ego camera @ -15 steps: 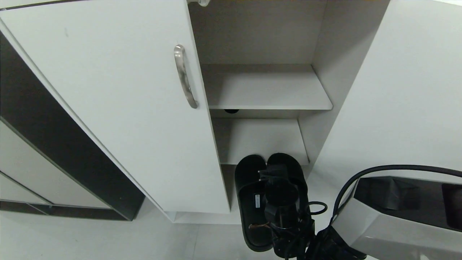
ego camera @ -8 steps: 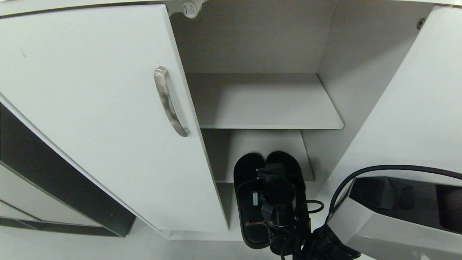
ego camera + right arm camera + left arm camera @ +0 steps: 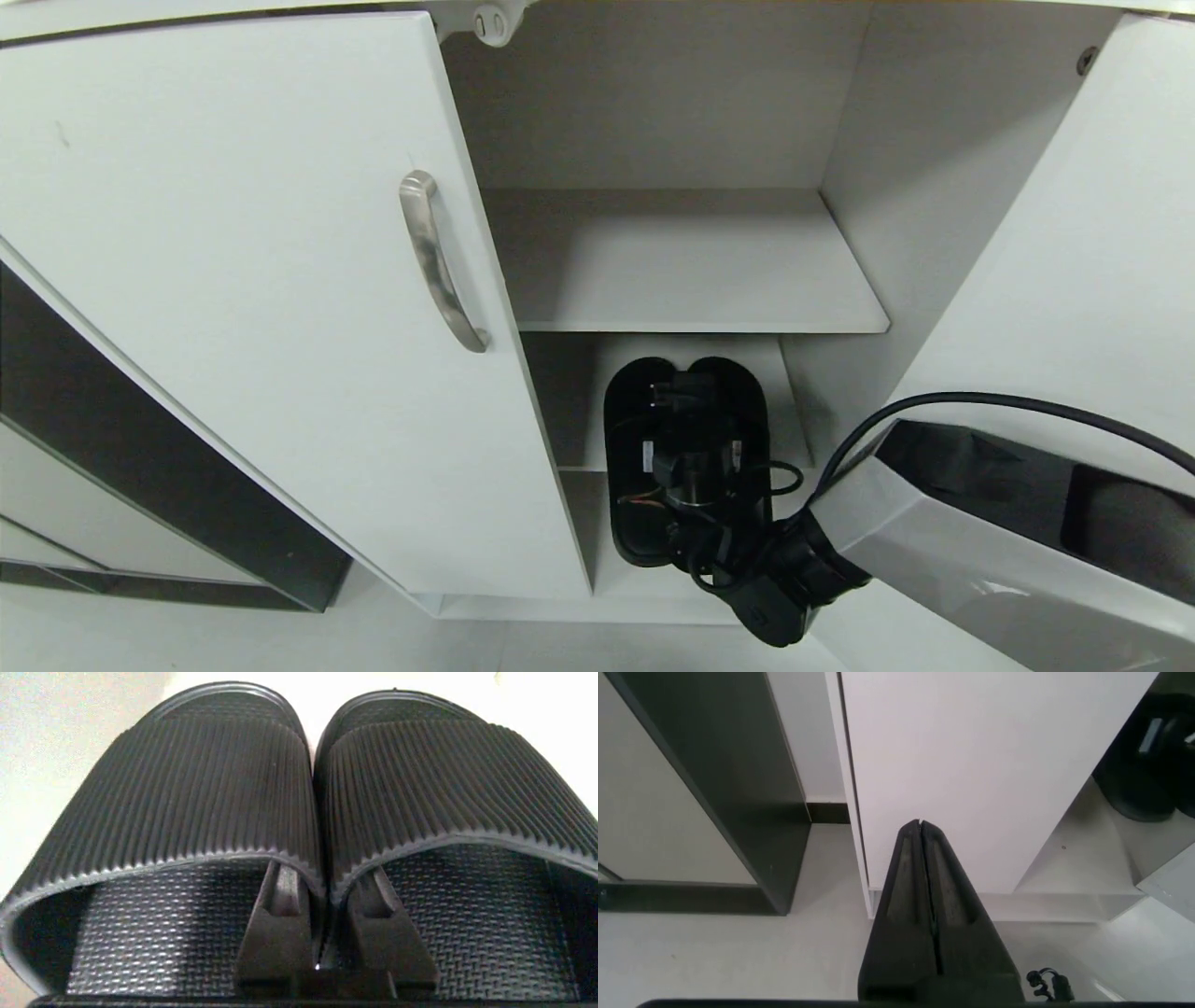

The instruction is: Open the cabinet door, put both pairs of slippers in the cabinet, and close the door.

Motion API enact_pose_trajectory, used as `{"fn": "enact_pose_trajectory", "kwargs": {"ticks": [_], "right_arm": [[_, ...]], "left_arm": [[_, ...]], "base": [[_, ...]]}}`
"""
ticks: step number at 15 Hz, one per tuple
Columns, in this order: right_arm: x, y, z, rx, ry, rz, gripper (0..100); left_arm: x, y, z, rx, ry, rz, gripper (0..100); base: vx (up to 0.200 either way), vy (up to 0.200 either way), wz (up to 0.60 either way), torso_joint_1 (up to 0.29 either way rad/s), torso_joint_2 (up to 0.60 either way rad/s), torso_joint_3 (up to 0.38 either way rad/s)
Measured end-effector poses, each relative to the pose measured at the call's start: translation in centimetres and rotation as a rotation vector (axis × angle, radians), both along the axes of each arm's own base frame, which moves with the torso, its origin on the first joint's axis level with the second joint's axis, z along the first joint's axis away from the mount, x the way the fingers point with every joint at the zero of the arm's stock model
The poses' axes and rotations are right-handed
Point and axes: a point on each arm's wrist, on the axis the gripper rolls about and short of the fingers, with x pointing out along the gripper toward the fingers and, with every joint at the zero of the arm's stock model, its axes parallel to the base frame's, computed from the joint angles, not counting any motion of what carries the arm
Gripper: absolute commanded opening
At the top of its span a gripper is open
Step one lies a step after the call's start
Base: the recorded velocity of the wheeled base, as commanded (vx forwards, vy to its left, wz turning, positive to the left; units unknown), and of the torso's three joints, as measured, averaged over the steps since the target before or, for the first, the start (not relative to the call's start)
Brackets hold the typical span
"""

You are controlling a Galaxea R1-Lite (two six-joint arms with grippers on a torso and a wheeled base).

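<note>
Two slippers [image 3: 624, 448], two doors [image 3: 233, 280], perhaps two shelves [image 3: 681, 261]

Inside the open cabinet [image 3: 920, 177], a white upper shelf [image 3: 691, 271] is spanning from the left side to the right wall. Below it, a shorter lower shelf [image 3: 596, 411] is sitting farther back. A pair of black slippers [image 3: 624, 425] is being held side by side in the right gripper over this lower shelf, toes pointing far, heels overhanging its near edge; whether the soles are touching it cannot be told. Beneath, the cabinet's bottom panel [image 3: 625, 583] is meeting the pale floor [image 3: 233, 635].
</note>
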Motion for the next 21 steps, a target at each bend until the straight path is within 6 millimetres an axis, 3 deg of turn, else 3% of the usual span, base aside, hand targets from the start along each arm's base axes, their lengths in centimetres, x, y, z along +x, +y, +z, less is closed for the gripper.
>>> {"fn": "enact_pose_trajectory", "kwargs": {"ticks": [9,18,19,21], "right_arm": [[5.3,-0.6,1.9,0.024,-0.025,-0.058,0],[6.2,-0.7,1.6,0.011,-0.01,-0.066,0],[6.3,-0.7,1.5,0.011,-0.01,-0.066,100],[6.3,-0.6,1.3,0.009,-0.007,-0.065,100]], "left_arm": [[0.0,0.0,0.0,-0.001,0.0,0.0,0],[0.0,0.0,0.0,-0.001,0.0,0.0,0],[0.0,0.0,0.0,-0.001,0.0,0.001,0],[0.0,0.0,0.0,-0.002,0.0,0.001,0]], "base": [[0.0,0.0,0.0,0.0,0.0,0.0],[0.0,0.0,0.0,0.0,0.0,0.0],[0.0,0.0,0.0,0.0,0.0,0.0],[0.0,0.0,0.0,0.0,0.0,0.0]]}}
